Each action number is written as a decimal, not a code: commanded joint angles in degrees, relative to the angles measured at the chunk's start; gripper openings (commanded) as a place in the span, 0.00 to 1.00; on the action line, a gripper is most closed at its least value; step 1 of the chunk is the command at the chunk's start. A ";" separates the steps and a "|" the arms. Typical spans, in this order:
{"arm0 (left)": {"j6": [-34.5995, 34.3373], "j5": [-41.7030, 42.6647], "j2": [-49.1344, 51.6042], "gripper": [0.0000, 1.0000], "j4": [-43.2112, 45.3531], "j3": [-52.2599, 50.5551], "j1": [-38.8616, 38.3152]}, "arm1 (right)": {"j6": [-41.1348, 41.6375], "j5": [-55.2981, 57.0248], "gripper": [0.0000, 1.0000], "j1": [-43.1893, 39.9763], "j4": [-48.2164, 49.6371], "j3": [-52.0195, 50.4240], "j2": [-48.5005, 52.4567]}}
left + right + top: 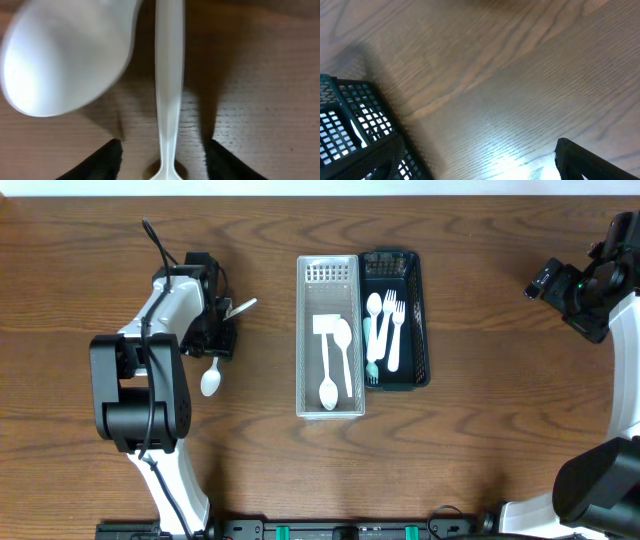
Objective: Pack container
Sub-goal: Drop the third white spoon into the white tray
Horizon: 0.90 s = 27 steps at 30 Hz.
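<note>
Spoon (pixel 210 380), white, is lying on the table (pixel 460 460) well left of the baskets, poking out from under the left gripper (pixel 222 338). In the wrist view a white handle (pixel 168 75) is running straight between that gripper's fingertips (pixel 107 160), which are standing partly open on either side, not clamping it; a spoon bowl (pixel 65 55) is sitting just beside. The white basket (pixel 305 330) and dark basket (pixel 422 320) are sitting side by side, each holding cutlery. The right gripper (pixel 545 282) is hovering well apart, spread wide and gripping nothing.
</note>
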 commanded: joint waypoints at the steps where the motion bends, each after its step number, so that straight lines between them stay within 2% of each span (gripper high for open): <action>1: 0.81 1.18 0.72 0.46 0.46 -1.97 -0.04 | 0.76 -0.22 0.99 0.04 -0.02 -0.13 -0.02; 3: 0.81 1.18 0.72 0.34 0.55 -2.89 -0.04 | 0.76 -0.22 0.99 0.04 -0.02 -0.13 -0.02; 6: 0.72 1.22 0.72 0.06 -0.15 -3.43 -0.07 | 0.76 -0.22 0.99 0.04 -0.07 -0.13 -0.02; 12: -0.26 1.20 -1.36 0.06 -6.27 -0.39 -0.24 | 0.76 -0.52 0.99 0.04 -0.31 -0.11 -0.04; 16: -2.36 1.44 -5.90 0.06 -13.49 6.86 -1.86 | 0.81 -0.70 0.99 0.04 -0.28 -0.11 -0.04; 19: -2.67 5.31 -10.78 0.06 -16.68 12.48 -5.05 | 0.81 -0.68 0.99 0.04 -0.20 -0.11 -0.04; 21: -3.02 8.59 -14.01 0.06 -16.06 14.75 -8.00 | 0.79 -0.66 0.99 0.07 0.02 -0.11 -0.04; 27: -5.53 8.90 -18.99 0.06 -7.56 15.23 -19.32 | 0.79 -0.66 0.99 0.04 0.22 -0.11 -0.04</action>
